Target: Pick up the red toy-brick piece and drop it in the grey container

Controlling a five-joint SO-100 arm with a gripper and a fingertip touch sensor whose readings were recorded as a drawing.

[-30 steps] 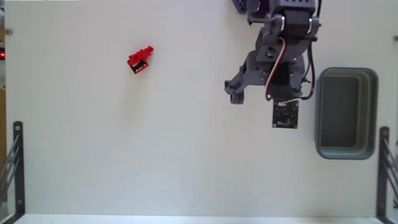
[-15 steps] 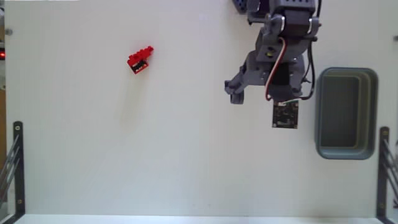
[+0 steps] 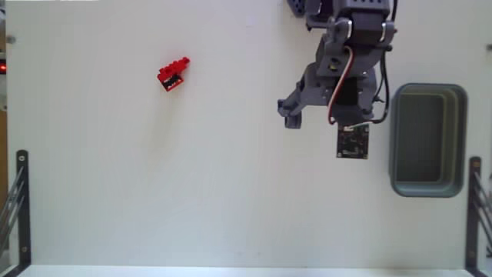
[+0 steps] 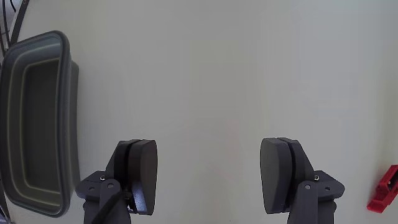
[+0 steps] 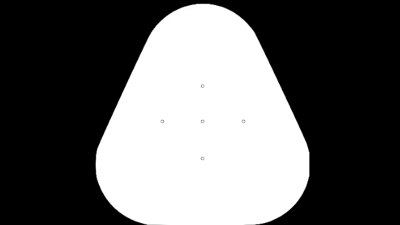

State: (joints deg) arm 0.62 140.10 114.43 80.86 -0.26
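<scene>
In the fixed view the red toy-brick piece (image 3: 173, 74) lies alone on the white table at the upper left. The grey container (image 3: 396, 138) stands at the right edge with nothing showing inside it. My gripper (image 3: 319, 123) hangs between them, close to the container's left side and far from the brick. In the wrist view my gripper (image 4: 208, 177) is open, its two pads wide apart with only bare table between them. The container (image 4: 69, 112) fills that view's left side, and the brick (image 4: 382, 190) peeks in at the lower right edge.
The arm (image 3: 350, 46) comes in from the top right of the fixed view. Dark metal brackets (image 3: 17, 204) stand at the table's lower left and lower right (image 3: 477, 208) corners. White tabletop (image 3: 192, 177) spreads between brick and gripper.
</scene>
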